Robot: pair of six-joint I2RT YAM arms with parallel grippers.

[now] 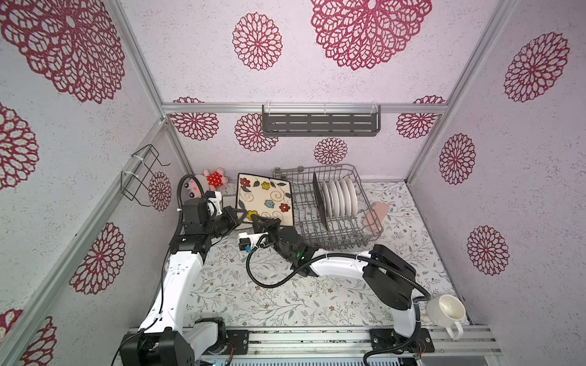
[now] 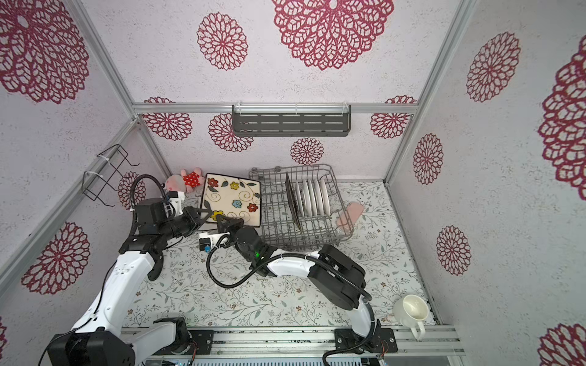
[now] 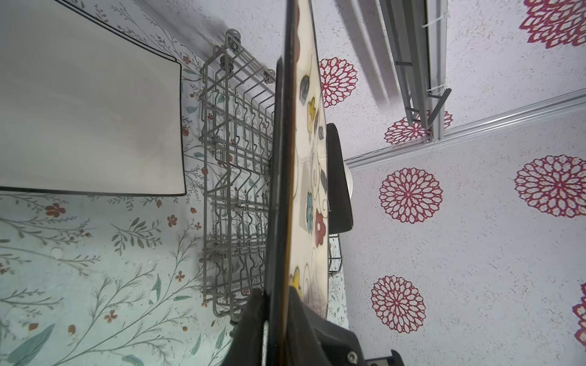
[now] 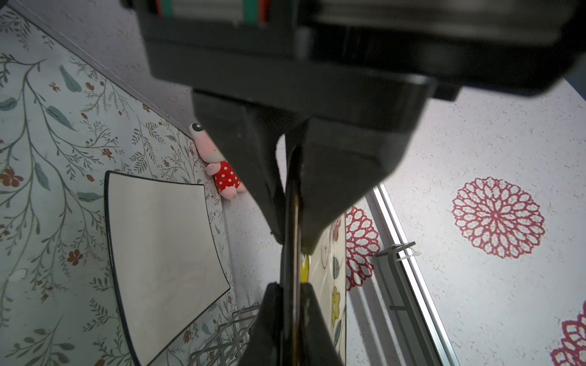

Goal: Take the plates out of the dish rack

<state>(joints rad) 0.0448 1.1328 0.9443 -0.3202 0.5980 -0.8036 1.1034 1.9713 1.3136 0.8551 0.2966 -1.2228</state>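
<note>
Plates sit in three spots along the bench point(image 1: 285, 301). At the far left, against the back wall, lies a pink plush toy point(image 1: 211, 182). Near it a white square plate point(image 3: 88, 111) with a dark rim lies flat on the bench, just left of the dish rack point(image 1: 317, 168); both top views mostly hide it.

A flowered square plate point(image 1: 266, 196) is held tilted above it, its face toward the top camera. The left hand point(image 1: 240, 216) is clamped on the plate's left edge. The right hand point(image 1: 257, 219) is clamped on the lower edge just beside it. In both top views the plate's right edge overlaps the rack's left wall.

Inside the rack a dark brown plate point(image 1: 318, 199) stands on edge. A row of small round white plates point(image 1: 341, 196) stands upright just to its right. A pink item point(image 1: 375, 214) leans at the rack's right end.

Open bench lies in front of the hands. A white mug point(image 1: 445, 312) sits at the front right corner, well apart.
</note>
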